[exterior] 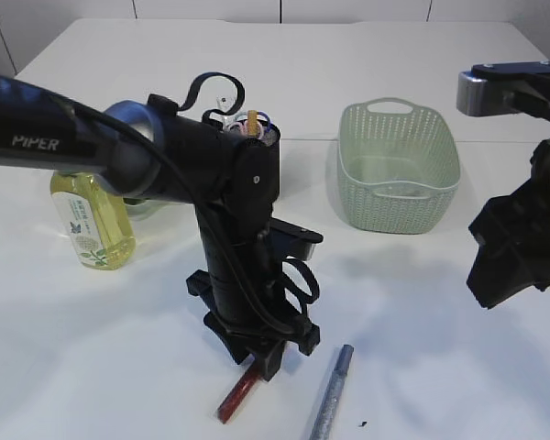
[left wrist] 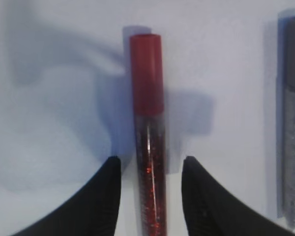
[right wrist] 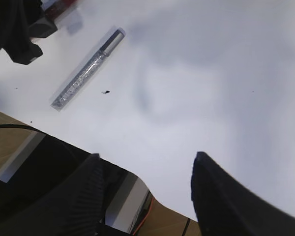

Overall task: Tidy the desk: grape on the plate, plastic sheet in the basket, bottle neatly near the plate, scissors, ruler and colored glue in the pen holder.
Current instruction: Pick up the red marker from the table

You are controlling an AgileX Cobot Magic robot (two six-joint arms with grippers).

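Observation:
A red glitter glue tube (left wrist: 147,98) with a red cap lies on the white desk, running lengthwise between the tips of my left gripper (left wrist: 150,160). The jaws are open, one on each side, with gaps to the tube. From outside, the left gripper (exterior: 273,359) points down over the tube (exterior: 238,396). A silver glitter glue tube (exterior: 332,394) lies just to the right of it. The dark pen holder (exterior: 264,137) behind the left arm holds scissors with light handles (exterior: 215,92). A yellow bottle (exterior: 92,220) stands at the left. My right gripper (exterior: 495,284) hangs open and empty at the right. Grape, ruler and plastic sheet are not visible.
A pale green basket (exterior: 399,197) stands at the back right and looks empty. A grey round rim (exterior: 133,115), perhaps the plate, shows behind the left arm. In the right wrist view the desk's front edge (right wrist: 152,199) lies under the right gripper (right wrist: 147,160).

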